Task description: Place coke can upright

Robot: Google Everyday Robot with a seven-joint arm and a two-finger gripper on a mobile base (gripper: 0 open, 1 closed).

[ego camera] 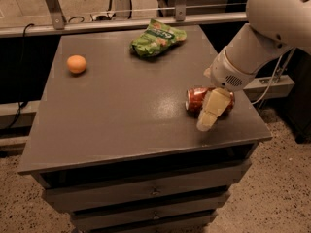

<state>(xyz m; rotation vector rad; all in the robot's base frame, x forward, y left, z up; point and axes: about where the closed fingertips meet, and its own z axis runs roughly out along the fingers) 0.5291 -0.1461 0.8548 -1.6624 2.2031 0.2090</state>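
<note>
The red coke can (197, 100) lies on its side near the right front of the grey cabinet top (121, 110), its silver end facing left. My gripper (209, 114) hangs from the white arm at the upper right and reaches down in front of the can, covering its right part. One pale finger shows, its tip just above the tabletop at the can's near side.
A green crinkled snack bag (156, 38) lies at the back centre. A small orange fruit (77, 64) sits at the back left. The cabinet's right edge and front edge are close to the can. Drawers run below the top.
</note>
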